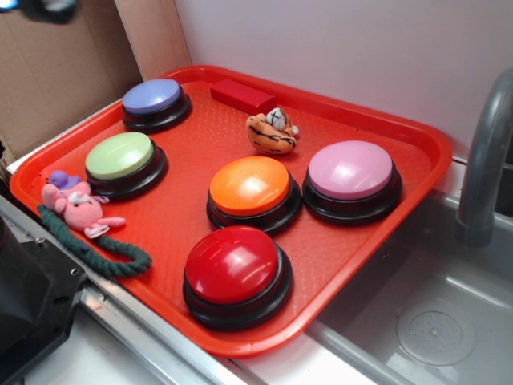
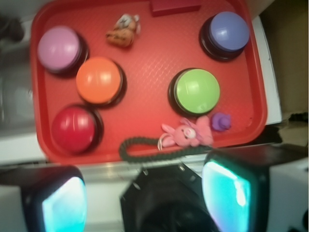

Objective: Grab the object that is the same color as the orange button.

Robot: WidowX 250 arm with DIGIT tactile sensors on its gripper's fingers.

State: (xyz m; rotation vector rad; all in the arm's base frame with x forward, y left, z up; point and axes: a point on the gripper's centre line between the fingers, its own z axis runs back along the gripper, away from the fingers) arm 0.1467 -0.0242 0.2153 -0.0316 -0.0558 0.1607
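Note:
The small orange plush tiger (image 1: 272, 131) lies on the red tray (image 1: 417, 164) toward its far side, between the red block (image 1: 242, 95) and the pink button. In the wrist view the tiger (image 2: 123, 32) is near the top, above the orange button (image 2: 99, 80). The glossy orange button (image 1: 250, 186) sits mid-tray, just in front of the tiger. My gripper (image 2: 145, 195) hangs high over the tray's near edge, well away from the tiger. It is open, its two teal pads (image 2: 227, 193) far apart with nothing between them.
Also on the tray are a red button (image 1: 234, 266), a pink button (image 1: 351, 172), a green button (image 1: 122, 157), a purple button (image 1: 154, 99), a pink plush bunny (image 1: 76, 207) and a dark green cord loop (image 1: 108, 253). A sink (image 1: 433, 321) and faucet (image 1: 485, 152) are to the right.

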